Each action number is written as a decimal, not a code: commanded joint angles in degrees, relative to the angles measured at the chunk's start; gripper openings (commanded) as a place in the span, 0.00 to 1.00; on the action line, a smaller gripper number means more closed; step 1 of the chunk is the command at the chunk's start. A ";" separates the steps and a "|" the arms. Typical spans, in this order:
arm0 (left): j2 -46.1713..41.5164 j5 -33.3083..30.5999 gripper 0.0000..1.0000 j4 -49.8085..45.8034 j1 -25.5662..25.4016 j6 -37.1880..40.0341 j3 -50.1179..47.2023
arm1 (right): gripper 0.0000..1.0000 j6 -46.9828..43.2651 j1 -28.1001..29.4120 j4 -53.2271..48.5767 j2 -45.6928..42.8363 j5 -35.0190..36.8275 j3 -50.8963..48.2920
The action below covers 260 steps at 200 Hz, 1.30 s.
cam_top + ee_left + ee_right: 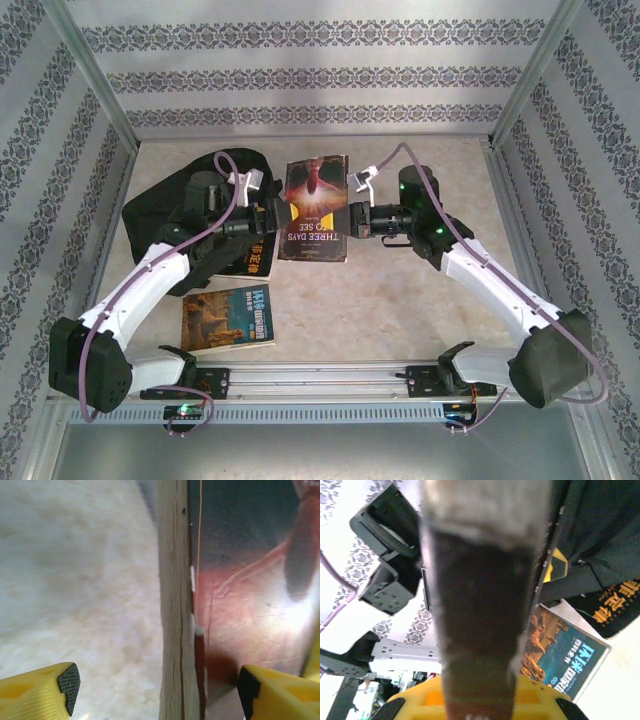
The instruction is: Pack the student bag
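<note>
The student bag (160, 205), a black soft backpack, lies at the back left of the table, and its dark fabric (602, 525) shows in the right wrist view. A dark red book titled "Three Days to See" (315, 208) hangs between the two arms. My right gripper (351, 220) is shut on its right edge, with the dark spine (480, 605) running up between the yellow fingers (542, 697). My left gripper (272, 216) is open at the book's left side. Its pads (69, 682) stand wide apart on either side of the page edge (174, 605), touching nothing.
A black book with orange characters (254, 256) lies partly under the left arm, beside the bag. A blue and orange book (229, 318) lies flat near the front left. Patterned walls and metal posts enclose the table (400, 300).
</note>
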 commanded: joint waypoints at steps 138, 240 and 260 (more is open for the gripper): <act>4.38 19.74 0.10 60.87 0.31 -36.66 -6.86 | 0.00 -1.05 -2.75 0.46 -4.47 -3.19 -0.14; 0.17 -13.61 0.00 54.29 -0.06 -31.23 -8.67 | 0.79 13.70 7.18 38.70 -10.55 30.11 -18.35; -0.21 -19.40 0.00 55.05 -1.33 -31.34 -9.43 | 0.81 13.91 11.79 47.77 -10.23 40.45 -21.92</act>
